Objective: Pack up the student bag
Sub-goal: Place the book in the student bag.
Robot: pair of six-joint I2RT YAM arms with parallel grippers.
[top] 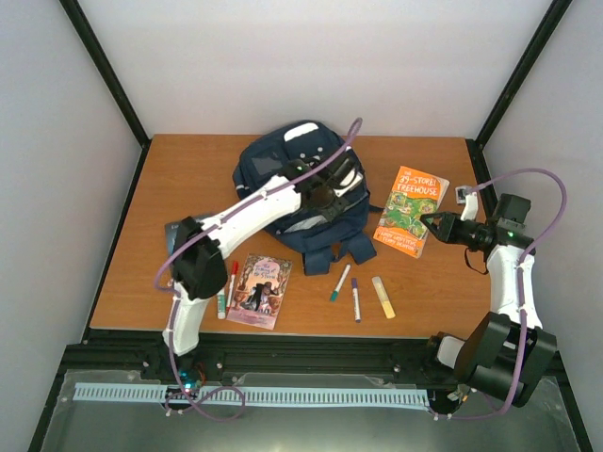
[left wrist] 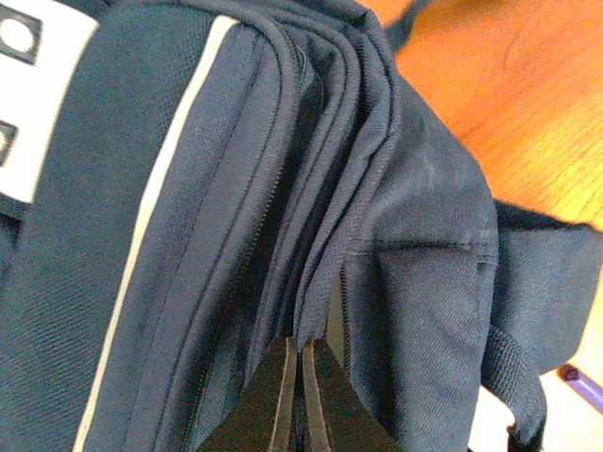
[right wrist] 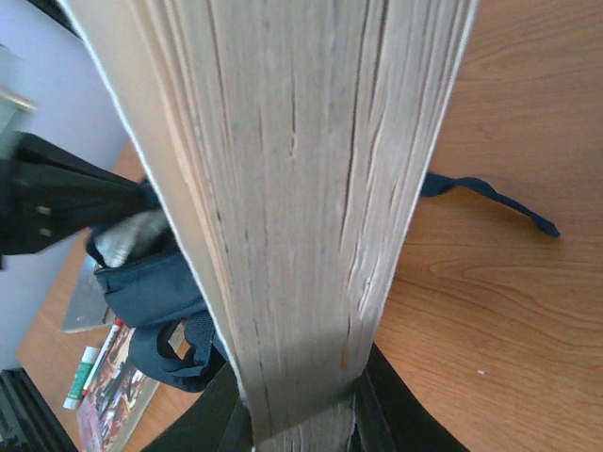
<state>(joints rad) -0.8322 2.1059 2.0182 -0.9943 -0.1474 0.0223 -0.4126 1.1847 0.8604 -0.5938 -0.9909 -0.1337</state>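
Navy student bag (top: pixel 273 174) seam in left pincer (left wrist: pixel 301 353); book (right wrist: pixel 283 188) masks right pincer (right wrist: pixel 300 414).

Left arm (top: pixel 250 209): white moulded link shells, black joint housings, bulky black elbow block. Right arm (top: pixel 513 282): same white-and-black build, large black housing near base, tiny green light (top: pixel 510 224) on black wrist section. Thin lilac cable (top: pixel 556 221) loops alongside each arm, base to wrist. Left gripper (left wrist: pixel 303 350): matte black, flat wedge-shaped fingers (left wrist: pixel 271 407) tapering to thin tips. Right gripper (right wrist: pixel 300 377): black, smooth, fingers broad at root. Small red-and-blue fitting (top: pixel 189 381) at left base.
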